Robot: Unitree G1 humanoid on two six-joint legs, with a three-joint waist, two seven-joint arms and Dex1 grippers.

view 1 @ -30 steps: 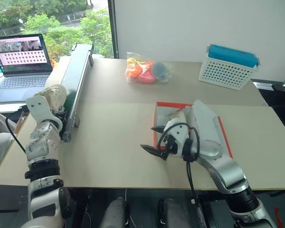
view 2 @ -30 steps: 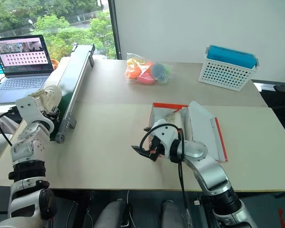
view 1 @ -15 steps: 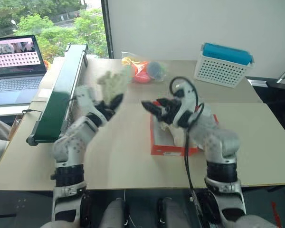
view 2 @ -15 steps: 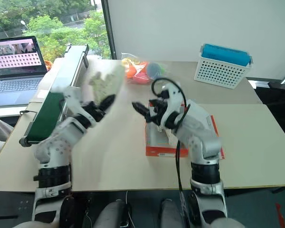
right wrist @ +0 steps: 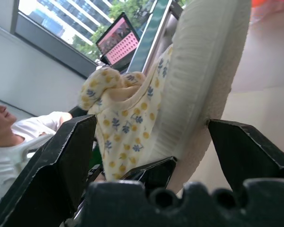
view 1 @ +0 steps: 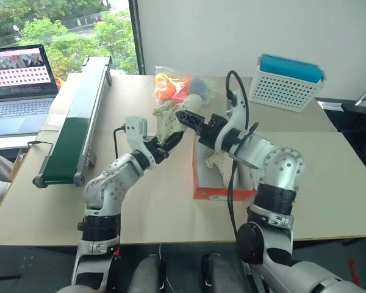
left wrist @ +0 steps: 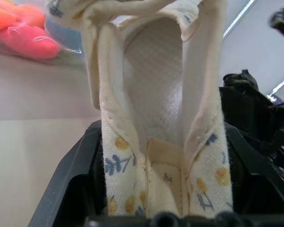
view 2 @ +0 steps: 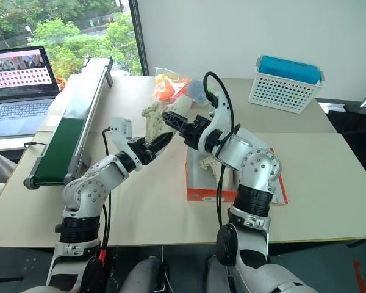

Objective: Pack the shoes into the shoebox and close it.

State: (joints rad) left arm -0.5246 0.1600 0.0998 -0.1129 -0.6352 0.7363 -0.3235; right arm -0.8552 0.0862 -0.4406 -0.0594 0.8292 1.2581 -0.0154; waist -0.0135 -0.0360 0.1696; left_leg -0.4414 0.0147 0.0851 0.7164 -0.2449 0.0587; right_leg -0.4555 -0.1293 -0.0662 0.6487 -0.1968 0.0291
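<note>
A cream shoe [left wrist: 156, 127] printed with small yellow and blue flowers, its inside a dotted white, sits between the black fingers [view 1: 171, 143] of the left gripper [view 1: 166, 145]. The right gripper [view 1: 192, 119] is black too. The shoebox [view 1: 222, 193] is red-orange outside and white within, a second cream shoe [view 1: 218, 163] lying in it. On the beige table [view 1: 329, 177], at 12 o'clock of the box, a clear bag [view 1: 177, 88] shows orange, pink and blue. At 2 o'clock, a white lattice basket [view 1: 280, 90] has a blue top. At 9 o'clock is a dark green conveyor belt [view 1: 76, 122].
</note>
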